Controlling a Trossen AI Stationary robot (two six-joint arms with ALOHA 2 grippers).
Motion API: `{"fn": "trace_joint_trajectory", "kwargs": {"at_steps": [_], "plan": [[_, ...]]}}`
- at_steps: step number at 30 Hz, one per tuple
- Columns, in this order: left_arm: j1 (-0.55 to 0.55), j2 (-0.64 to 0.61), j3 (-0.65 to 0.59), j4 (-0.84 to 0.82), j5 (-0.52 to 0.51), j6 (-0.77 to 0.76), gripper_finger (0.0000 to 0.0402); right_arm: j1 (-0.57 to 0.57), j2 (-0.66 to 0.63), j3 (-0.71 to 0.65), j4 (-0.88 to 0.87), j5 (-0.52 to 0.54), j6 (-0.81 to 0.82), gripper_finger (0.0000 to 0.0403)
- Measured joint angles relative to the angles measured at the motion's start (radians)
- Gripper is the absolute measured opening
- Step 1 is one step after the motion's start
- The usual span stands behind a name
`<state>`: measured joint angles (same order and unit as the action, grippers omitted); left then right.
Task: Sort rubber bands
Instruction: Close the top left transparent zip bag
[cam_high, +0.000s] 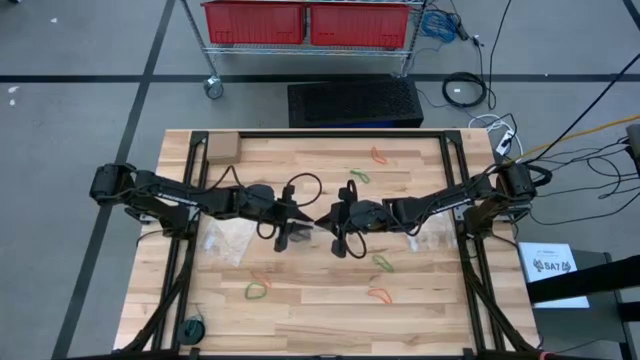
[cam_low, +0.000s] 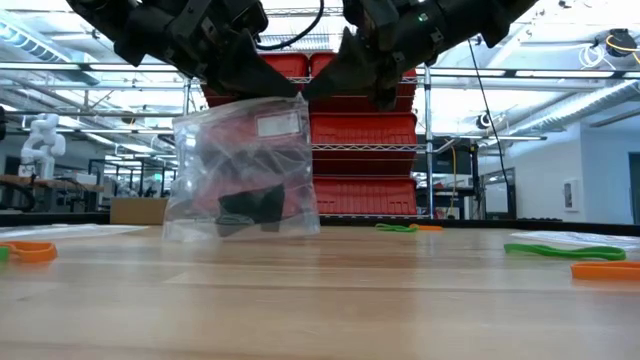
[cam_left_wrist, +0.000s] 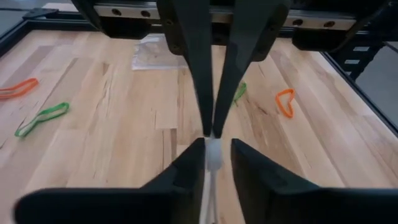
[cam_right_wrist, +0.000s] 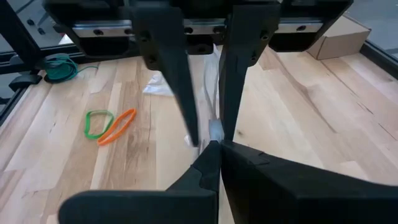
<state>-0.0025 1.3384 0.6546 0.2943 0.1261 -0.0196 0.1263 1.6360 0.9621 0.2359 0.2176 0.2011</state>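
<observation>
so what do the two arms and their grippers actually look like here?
Both arms are dark, near-black jointed links, with a black cable looping above each wrist. The left gripper and right gripper each have two slim, tapered matte-black fingers. No markings visible.

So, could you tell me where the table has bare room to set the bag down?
Bare wood lies between the cardboard box and the far rubber bands. The middle is crowded: the right gripper holds the clear bag there, and the left is closing on it.
</observation>
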Motion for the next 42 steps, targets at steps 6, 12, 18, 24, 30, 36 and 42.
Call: {"fn": "trace_joint_trajectory", "kwargs": {"at_steps": [6, 12, 18, 24, 30, 36, 42], "plan": [[0.001, 0.0, 0.0, -0.009, -0.005, 0.006, 0.0016, 0.0, 0.0, 0.0, -0.003, 0.0, -0.004, 0.0], [0.001, 0.0, 0.002, -0.053, -0.024, 0.007, 0.0019, 0.01, 0.0, 0.0, -0.001, 0.039, -0.012, 0.0001], [0.001, 0.001, 0.002, -0.056, -0.024, 0.007, 0.0017, 0.016, -0.002, 0.0, -0.004, 0.042, -0.012, 0.0001], [0.001, 0.001, 0.002, -0.053, -0.026, 0.009, 0.0017, 0.017, -0.002, 0.0, -0.008, 0.039, 0.014, 0.0003], [0.001, 0.001, 0.002, -0.051, -0.026, 0.01, 0.0017, 0.017, -0.002, 0.0, -0.008, 0.013, 0.024, 0.0058], [0.001, 0.001, 0.002, -0.05, -0.026, 0.01, 0.0016, 0.0, -0.002, 0.0, -0.009, -0.016, 0.049, 0.01], [0.001, 0.001, 0.001, -0.043, -0.025, 0.01, 0.0016, -0.022, -0.002, 0.0, -0.008, -0.045, 0.049, 0.0085]]}}
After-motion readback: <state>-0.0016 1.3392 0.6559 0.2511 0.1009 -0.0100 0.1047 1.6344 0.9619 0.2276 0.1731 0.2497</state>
